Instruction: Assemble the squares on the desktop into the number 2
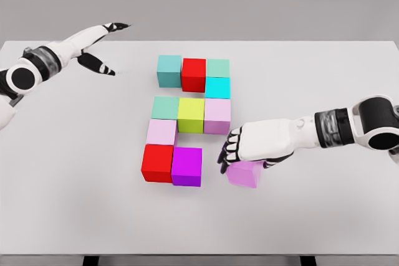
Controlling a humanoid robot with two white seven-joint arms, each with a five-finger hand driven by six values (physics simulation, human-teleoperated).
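Cubes of smooth coloured plastic lie near the middle of the white table [75, 172], already forming most of a 2; a teal cube [169, 70], a red cube [194, 74] and a pale green cube [218, 67] make the top bar, with a cyan cube [217, 87] just below its right end; a mint cube [165, 107], a yellow-green cube [191, 114] and a lilac cube [217, 116] make the middle bar; a pale pink cube [161, 132] drops from its left end to a second red cube [157, 162], which touches a magenta cube [187, 166]; the bottom bar lacks its right end.

A light purple cube [244, 174], the last piece, sits toward the table's right side, apart from the magenta one; the right hand [252, 144] lies over it, fingers curled down across its top and left face, apparently grasping it, though the contact itself is covered.

To finish well, I judge the cube should slide left, kept square to the table's near edge, until it meets the magenta cube flush without shoving the row.

The left hand [103, 45] rests near the table's far left corner, fingers extended and empty; the right thumb and much of the purple cube's top are hidden; both arms are cut off at the picture's sides.
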